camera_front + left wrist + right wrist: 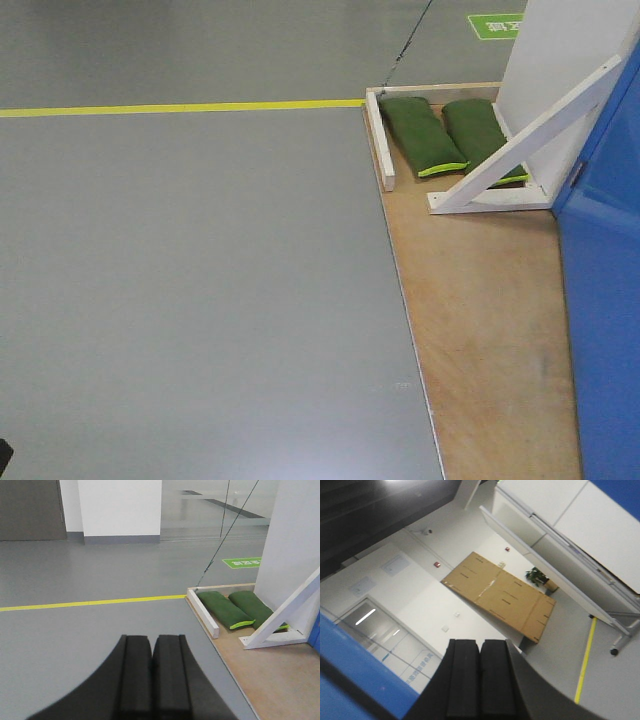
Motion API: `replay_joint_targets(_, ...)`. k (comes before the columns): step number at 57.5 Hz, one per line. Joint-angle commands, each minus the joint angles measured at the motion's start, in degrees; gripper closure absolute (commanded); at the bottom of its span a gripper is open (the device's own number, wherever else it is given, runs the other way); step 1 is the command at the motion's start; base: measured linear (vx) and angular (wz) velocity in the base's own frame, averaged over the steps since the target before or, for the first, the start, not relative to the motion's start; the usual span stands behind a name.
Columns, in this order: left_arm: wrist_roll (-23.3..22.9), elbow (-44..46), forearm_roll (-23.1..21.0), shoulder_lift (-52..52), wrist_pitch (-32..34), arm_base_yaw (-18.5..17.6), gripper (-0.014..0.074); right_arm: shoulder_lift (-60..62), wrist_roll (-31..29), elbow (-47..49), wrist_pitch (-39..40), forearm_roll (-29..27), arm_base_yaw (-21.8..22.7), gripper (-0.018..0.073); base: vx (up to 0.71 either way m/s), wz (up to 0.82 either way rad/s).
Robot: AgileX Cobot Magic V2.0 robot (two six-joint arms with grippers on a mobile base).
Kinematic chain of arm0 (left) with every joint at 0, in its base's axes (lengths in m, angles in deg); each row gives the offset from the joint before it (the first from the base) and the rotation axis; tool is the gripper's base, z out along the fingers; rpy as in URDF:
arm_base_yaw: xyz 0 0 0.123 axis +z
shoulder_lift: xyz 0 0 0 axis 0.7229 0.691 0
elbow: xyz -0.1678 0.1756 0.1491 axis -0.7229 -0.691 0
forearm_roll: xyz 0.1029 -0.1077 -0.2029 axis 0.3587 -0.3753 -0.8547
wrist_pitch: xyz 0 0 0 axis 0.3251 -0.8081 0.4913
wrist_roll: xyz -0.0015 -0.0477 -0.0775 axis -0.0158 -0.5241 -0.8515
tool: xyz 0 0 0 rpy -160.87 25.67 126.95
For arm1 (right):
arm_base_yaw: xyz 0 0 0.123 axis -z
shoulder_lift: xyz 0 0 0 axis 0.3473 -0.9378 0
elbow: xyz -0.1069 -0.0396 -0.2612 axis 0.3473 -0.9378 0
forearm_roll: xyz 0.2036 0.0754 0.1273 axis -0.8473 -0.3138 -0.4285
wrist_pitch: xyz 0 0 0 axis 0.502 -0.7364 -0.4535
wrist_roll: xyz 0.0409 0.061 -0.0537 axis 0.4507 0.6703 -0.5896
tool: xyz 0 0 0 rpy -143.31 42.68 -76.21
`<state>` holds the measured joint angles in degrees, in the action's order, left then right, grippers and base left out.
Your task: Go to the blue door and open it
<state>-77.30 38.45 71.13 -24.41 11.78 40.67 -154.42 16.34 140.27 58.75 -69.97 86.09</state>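
Observation:
The blue door point(605, 300) fills the right edge of the front view, standing on a plywood base; its handle is out of view. A thin sliver of the blue door point(316, 636) shows at the right edge of the left wrist view. My left gripper point(151, 639) is shut with nothing in it, held over grey floor to the left of the base. My right gripper point(480, 642) is also shut and empty, pointing upward into the room. A blue surface point(355, 665), apparently the door, runs close by its lower left.
The plywood base point(480, 300) carries two green sandbags point(420, 135) and a white diagonal brace point(530, 140) against a white panel point(560, 60). A yellow floor line point(180, 107) crosses the grey floor. A cardboard sheet point(500, 595) leans on the far wall.

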Motion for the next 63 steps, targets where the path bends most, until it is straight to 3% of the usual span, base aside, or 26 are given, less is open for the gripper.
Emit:
replay_joint_targets(1,-0.37,1.41,-0.33,-0.81,5.00,-0.11,0.0524,3.44,-0.77,2.15,-10.10,-1.77,-1.14,0.0561,0.00,0.00)
replay_joint_targets(11,-0.37,1.41,-0.33,-0.81,5.00,-0.11,0.0524,5.07,-0.77,1.62,-9.96,-1.25,-1.40,0.0561,0.00,0.00)
replay_joint_targets(34,-0.37,1.41,-0.33,-0.81,5.00,-0.11,0.0524,8.78,-0.77,-0.55,-5.46,1.41,-9.03,0.0561,0.00,0.00)
replay_joint_targets(56,-0.37,1.41,-0.33,-0.81,5.00,-0.11,0.0524,10.81,-0.77,-0.55,-6.06,3.08,-9.82,0.0561,0.00,0.00)
replay_joint_targets(63,-0.37,1.41,-0.33,-0.81,5.00,-0.11,0.0524,11.05,-0.77,-0.55,-4.21,3.20,-12.32,0.0561,0.00,0.00)
